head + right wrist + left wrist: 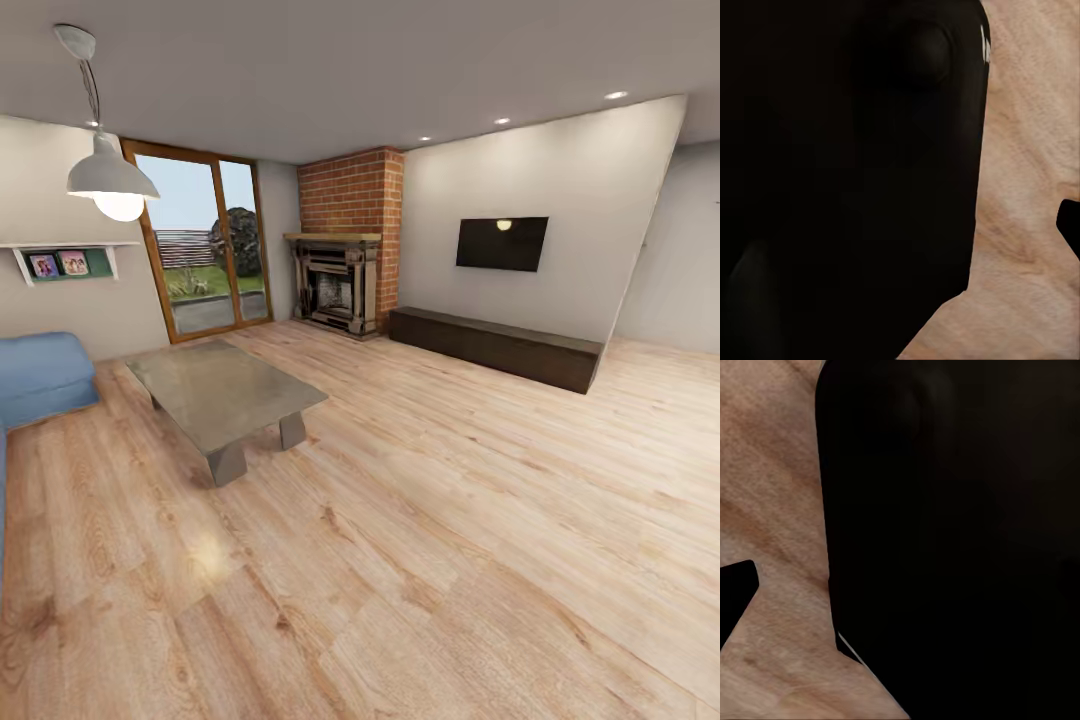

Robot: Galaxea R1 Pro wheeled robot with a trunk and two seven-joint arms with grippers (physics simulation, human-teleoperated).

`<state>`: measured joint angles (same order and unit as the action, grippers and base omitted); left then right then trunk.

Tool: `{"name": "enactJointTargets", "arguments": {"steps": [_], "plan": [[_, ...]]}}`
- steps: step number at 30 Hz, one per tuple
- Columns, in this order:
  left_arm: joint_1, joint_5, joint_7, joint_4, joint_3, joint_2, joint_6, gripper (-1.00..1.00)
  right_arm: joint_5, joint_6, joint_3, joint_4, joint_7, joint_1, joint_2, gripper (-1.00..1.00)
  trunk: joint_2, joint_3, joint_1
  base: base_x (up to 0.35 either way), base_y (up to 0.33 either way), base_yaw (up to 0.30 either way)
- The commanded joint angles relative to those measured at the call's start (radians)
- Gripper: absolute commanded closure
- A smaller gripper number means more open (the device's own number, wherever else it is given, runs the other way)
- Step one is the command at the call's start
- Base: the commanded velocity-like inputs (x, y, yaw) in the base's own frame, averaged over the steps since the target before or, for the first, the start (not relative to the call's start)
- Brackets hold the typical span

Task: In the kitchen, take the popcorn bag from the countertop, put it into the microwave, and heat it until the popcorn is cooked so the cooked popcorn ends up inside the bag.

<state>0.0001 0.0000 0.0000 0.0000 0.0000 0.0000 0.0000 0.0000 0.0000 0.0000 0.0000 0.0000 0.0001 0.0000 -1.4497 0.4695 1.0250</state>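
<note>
- Pincers cannot be judged wide or narrow: the left wrist view is mostly taken up by a large black rounded body (952, 540) close to the lens, and the right wrist view by a matching black rounded mass (847, 180), with no fingertips to make out.
- Beside each black shape lies light wood plank floor (772, 495).
- From the head view, the surroundings are a living room, with the same pale wood floor (450, 520) spreading across it.
- A low grey slab coffee table on angled legs (225, 395) stands left of centre, near a blue upholstered sofa (40, 375) at the left edge.
- Further back stand a red brick chimney with a dark fireplace (345, 250), a black wall-mounted flat screen (502, 243) above a long dark brown low cabinet (495, 345), and a wood-framed glass patio door (200, 245).
- A white pendant lamp (110, 180) hangs at upper left, over a small white wall shelf holding two pictures (65, 262).
- No readable writing or labels appear.
</note>
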Motion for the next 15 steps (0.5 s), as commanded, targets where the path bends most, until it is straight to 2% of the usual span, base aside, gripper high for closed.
{"name": "enactJointTargets", "arguments": {"steps": [1, 2, 12, 15], "plan": [[0.005, 0.006, 0.006, -0.006, 0.006, -0.006, -0.006, -1.00, -0.006, -0.006, -0.006, 0.000, -0.006, -0.002, -0.002, -1.00, 0.000, 0.000, 0.000, 0.000, 0.000, 0.000], [0.004, 0.011, 0.005, -0.011, 0.011, -0.011, -0.011, -1.00, -0.001, -0.011, 0.000, 0.000, -0.006, -0.002, 0.001, -1.00, 0.000, 0.000, 0.000, 0.000, 0.000, 0.000], [0.004, 0.037, 0.003, -0.041, 0.012, -0.002, -0.032, -1.00, 0.004, -0.016, 0.000, 0.000, -0.001, -0.002, 0.003, -1.00, 0.000, 0.000, 0.000, 0.000, 0.000, -0.003], [0.005, 0.038, 0.003, -0.041, 0.013, -0.002, -0.032, -1.00, -0.005, -0.033, -0.005, 0.000, -0.006, -0.002, 0.003, -1.00, 0.000, 0.000, 0.000, 0.000, 0.000, -0.161]]}}
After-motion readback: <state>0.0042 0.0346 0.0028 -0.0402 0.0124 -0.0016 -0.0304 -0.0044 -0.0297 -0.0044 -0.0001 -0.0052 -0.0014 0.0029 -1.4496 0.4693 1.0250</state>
